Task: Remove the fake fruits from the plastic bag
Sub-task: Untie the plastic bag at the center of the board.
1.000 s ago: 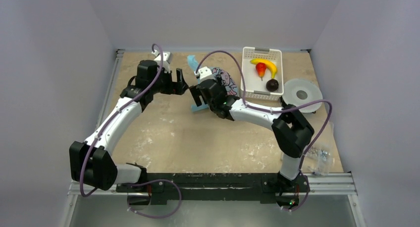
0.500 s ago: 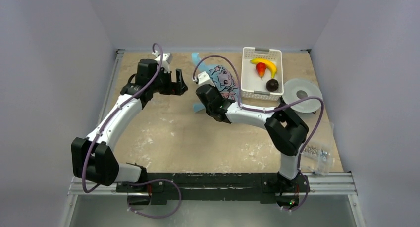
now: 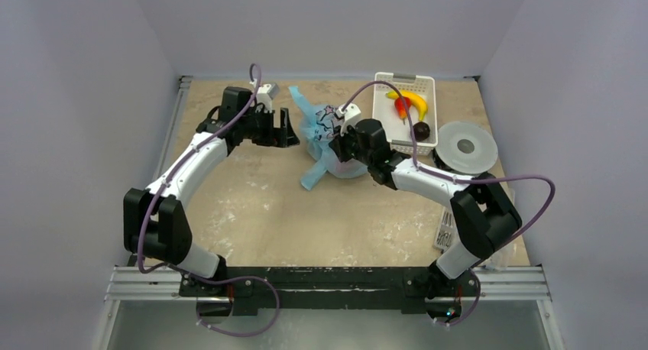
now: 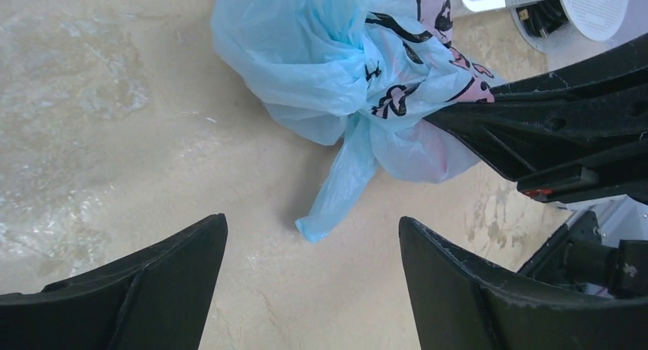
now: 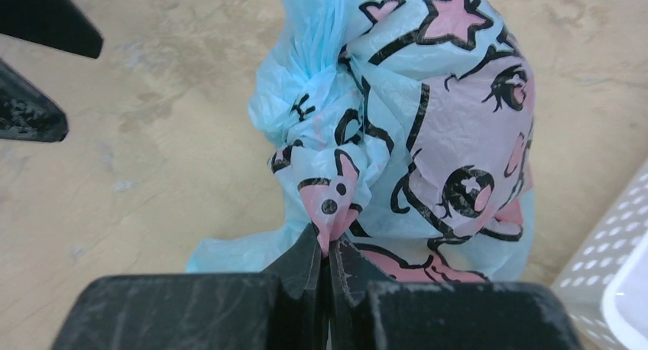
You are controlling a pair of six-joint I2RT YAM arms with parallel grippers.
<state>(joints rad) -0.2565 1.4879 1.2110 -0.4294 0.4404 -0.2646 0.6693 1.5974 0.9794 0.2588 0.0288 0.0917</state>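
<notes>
Blue film of the plastic bag [image 5: 428, 136] sits pinched by your right gripper [image 5: 328, 251], seemingly anchored for your spread left gripper [image 4: 312, 226] to untie.

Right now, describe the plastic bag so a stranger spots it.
At the far middle of the table, left of the white basket, lies the plastic bag. It alone is crinkly light-blue film with a pink cartoon face, pinched by the right gripper.

Scuffed beige table [image 3: 267, 209] — blue plastic bag [image 3: 317, 124], white basket [image 3: 405, 78], grey round disc [image 3: 466, 145], perhaps a spool
</notes>
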